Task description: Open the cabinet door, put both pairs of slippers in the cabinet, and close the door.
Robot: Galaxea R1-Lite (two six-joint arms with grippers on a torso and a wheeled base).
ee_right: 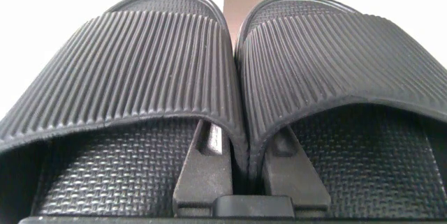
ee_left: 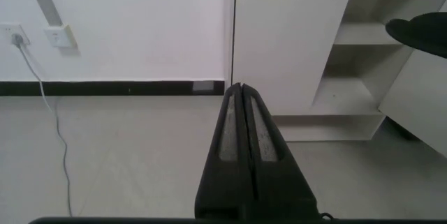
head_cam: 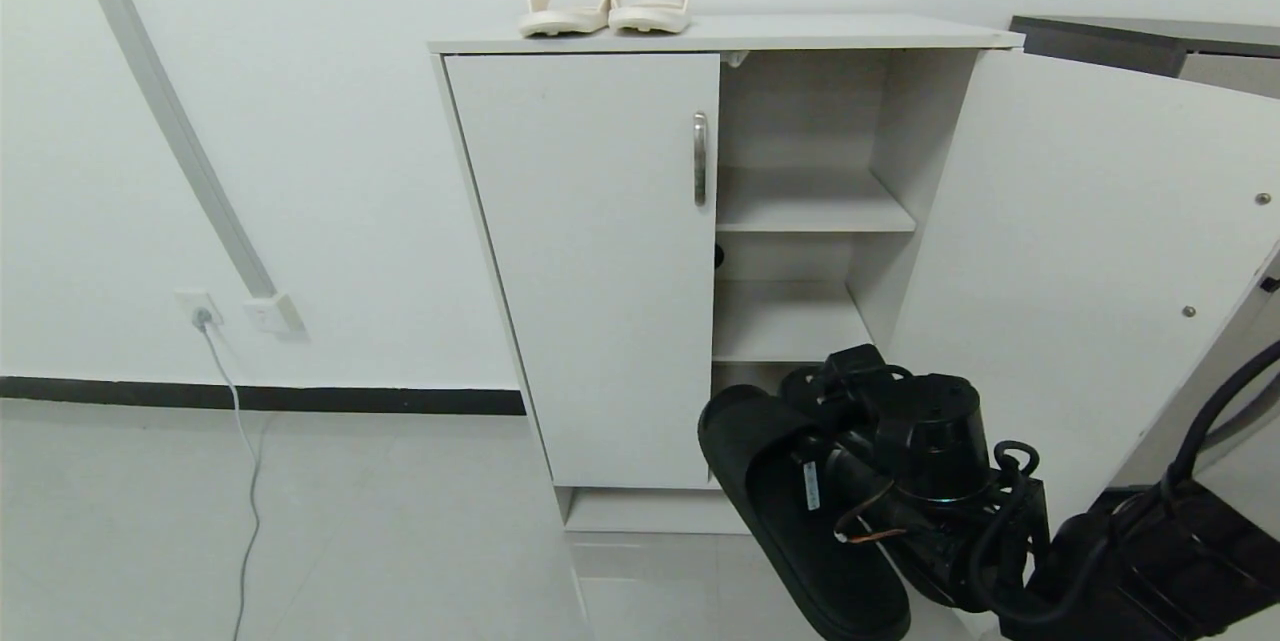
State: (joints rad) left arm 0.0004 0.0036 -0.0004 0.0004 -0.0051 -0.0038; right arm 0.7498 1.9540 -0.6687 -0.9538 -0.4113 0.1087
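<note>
The white cabinet has its right door swung open, showing bare shelves; the left door with a metal handle is closed. A cream pair of slippers sits on the cabinet top. My right gripper is shut on the black pair of slippers, pinching the straps' inner edges together, low in front of the open compartment. In the left wrist view my left gripper is shut and empty above the floor, facing the cabinet; a black slipper tip shows beyond it.
Grey tiled floor spreads left of the cabinet. A wall socket with a cable and a slanted conduit are on the white wall. A dark unit stands behind the open door.
</note>
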